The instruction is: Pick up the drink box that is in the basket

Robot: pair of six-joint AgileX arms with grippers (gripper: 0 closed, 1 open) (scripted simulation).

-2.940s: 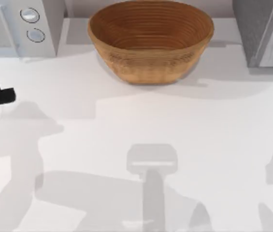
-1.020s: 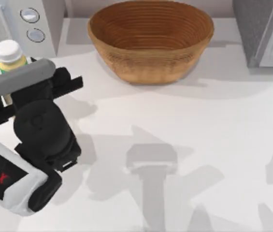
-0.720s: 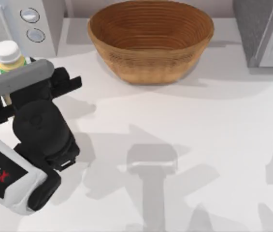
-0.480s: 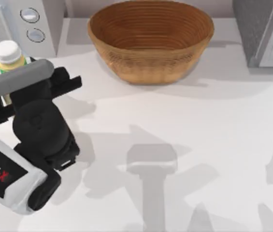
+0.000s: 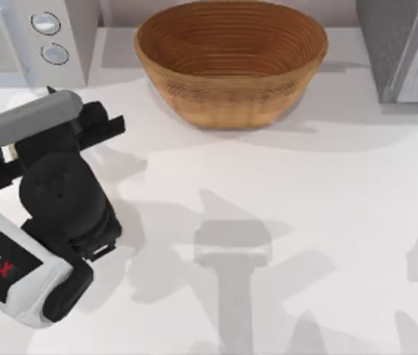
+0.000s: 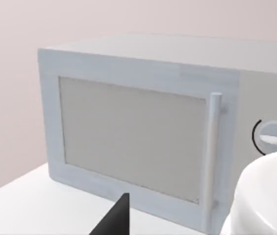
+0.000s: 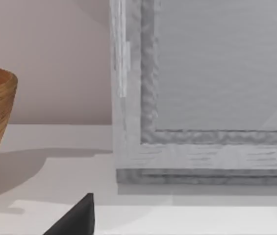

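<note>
Where the white, smooth counter (image 5: 282,192) spreads under shadows, a boxy pale-grey microwave (image 5: 46,37) stands at its back left and a darker grey, grainy-sided appliance (image 5: 405,44) at its back right; between them, at the back centre, sits the basket (image 5: 231,66), a round bowl of brown woven wicker whose inside is ribbed in concentric rings, bare as far down as the near rim lets me see; where the drink box is I cannot tell. The left arm (image 5: 61,200), with a white glossy shell, a bulbous black wrist and a matte grey cylinder across it, reaches over the counter's left side toward the microwave; the left gripper (image 5: 24,122) lies beneath that cylinder, and how far open it is I cannot tell, nor whether it has hold of anything.

Half a second ago a white-capped yellow bottle stood clear just beyond the cylinder; now the arm covers it from above; the basket has not moved.

The left wrist view gives what the top view hides: the microwave's flat door panel, its slim rod handle (image 6: 212,156), a round dial (image 6: 273,137), and close by a smooth white dome, the bottle's cap (image 6: 268,196). The right wrist view has the grey appliance's framed front near, the basket's wicker wall to one side, and the right gripper (image 7: 79,223) low over the counter; its state I cannot tell.
</note>
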